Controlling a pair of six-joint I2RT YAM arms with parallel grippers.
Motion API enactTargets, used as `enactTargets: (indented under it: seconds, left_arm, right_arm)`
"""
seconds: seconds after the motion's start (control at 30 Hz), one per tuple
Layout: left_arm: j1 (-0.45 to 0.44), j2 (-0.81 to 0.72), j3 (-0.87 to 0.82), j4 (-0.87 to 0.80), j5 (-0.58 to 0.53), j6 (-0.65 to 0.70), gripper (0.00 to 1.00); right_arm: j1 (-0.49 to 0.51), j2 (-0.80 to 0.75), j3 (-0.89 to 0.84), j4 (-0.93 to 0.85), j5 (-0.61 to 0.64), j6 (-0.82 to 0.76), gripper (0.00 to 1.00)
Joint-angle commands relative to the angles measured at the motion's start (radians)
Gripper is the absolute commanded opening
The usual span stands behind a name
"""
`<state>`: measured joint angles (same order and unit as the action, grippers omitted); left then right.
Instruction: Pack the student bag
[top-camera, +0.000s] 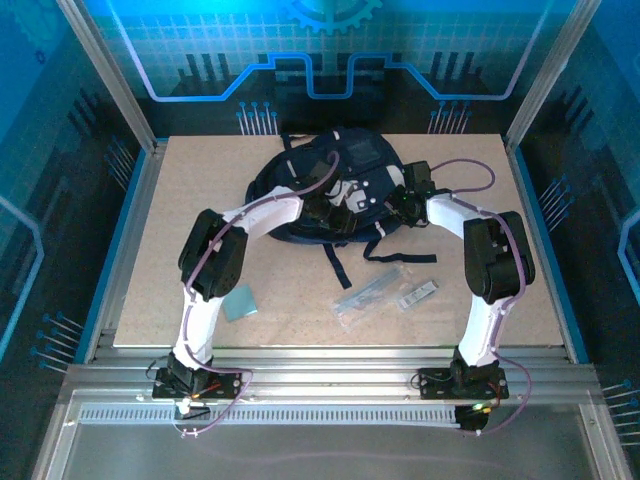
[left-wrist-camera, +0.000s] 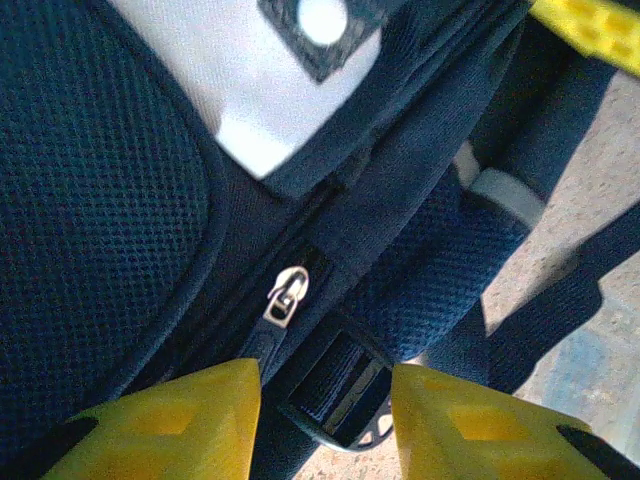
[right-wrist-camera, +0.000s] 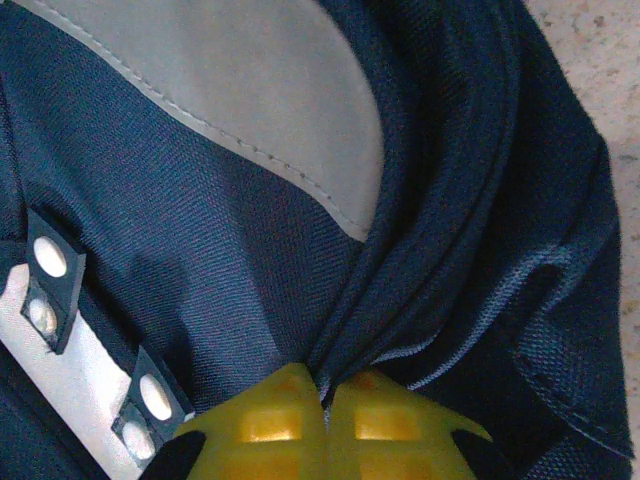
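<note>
The student bag (top-camera: 355, 155), dark navy with a white-grey patch, lies at the far middle of the table. My left gripper (top-camera: 338, 207) is at its near edge. In the left wrist view, the left gripper (left-wrist-camera: 325, 385) has its yellow fingers (left-wrist-camera: 190, 420) apart, either side of a black strap buckle (left-wrist-camera: 340, 395), with a silver zip pull (left-wrist-camera: 285, 295) just beyond. My right gripper (top-camera: 402, 205) is on the bag's right side. In the right wrist view, the right gripper (right-wrist-camera: 325, 395) is shut, pinching a fold of navy fabric (right-wrist-camera: 400, 300) beside the grey patch (right-wrist-camera: 270, 90).
A clear plastic packet, a small white item and a small teal square (top-camera: 240, 302) lie on the table (top-camera: 200, 200) nearer than the bag. A loose black strap (top-camera: 338, 265) trails toward them. Metal frame posts and blue walls ring the table.
</note>
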<state>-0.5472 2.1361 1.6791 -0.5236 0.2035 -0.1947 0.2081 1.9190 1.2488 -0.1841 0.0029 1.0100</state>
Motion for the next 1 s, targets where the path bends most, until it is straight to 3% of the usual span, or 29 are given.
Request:
enactTargets:
  seconds: [0.0,0.1,0.37,0.53,0.7,0.77,0.8,0.83,0.9,0.97]
  left_arm:
    - [0.001,0.038,0.046,-0.044,-0.052,0.039,0.41]
    - [-0.001,0.088,0.081,-0.055,-0.098,0.057,0.47]
    - [-0.015,0.16,0.125,-0.098,-0.262,0.084,0.52]
    - [-0.015,0.178,0.124,-0.078,-0.205,0.078,0.26]
    - [-0.016,0.172,0.12,-0.089,-0.154,0.072,0.14]
    - [-0.016,0.161,0.11,-0.087,-0.156,0.075,0.14]
    - [-0.015,0.16,0.105,-0.085,-0.161,0.079,0.18]
    - [-0.014,0.16,0.106,-0.087,-0.171,0.081,0.3]
    - [-0.014,0.17,0.113,-0.098,-0.188,0.089,0.36]
    - [-0.01,0.186,0.125,-0.114,-0.198,0.091,0.24]
  right_arm:
    - [0.009,-0.001,-0.006,0.0,-0.036,-0.045,0.0]
    - [0.01,-0.006,-0.012,0.004,-0.038,-0.045,0.0]
    - [0.008,-0.017,-0.025,0.016,-0.049,-0.051,0.0]
    - [0.005,-0.018,-0.026,0.013,-0.046,-0.053,0.0]
    - [-0.001,-0.028,-0.029,0.008,-0.036,-0.064,0.0]
    - [-0.003,-0.031,-0.032,0.008,-0.031,-0.067,0.0]
    - [-0.003,-0.033,-0.032,0.011,-0.03,-0.066,0.0]
    - [-0.004,-0.033,-0.032,0.011,-0.031,-0.065,0.0]
    - [-0.007,-0.034,-0.032,0.015,-0.03,-0.063,0.0]
    - [-0.009,-0.032,-0.029,0.017,-0.03,-0.062,0.0]
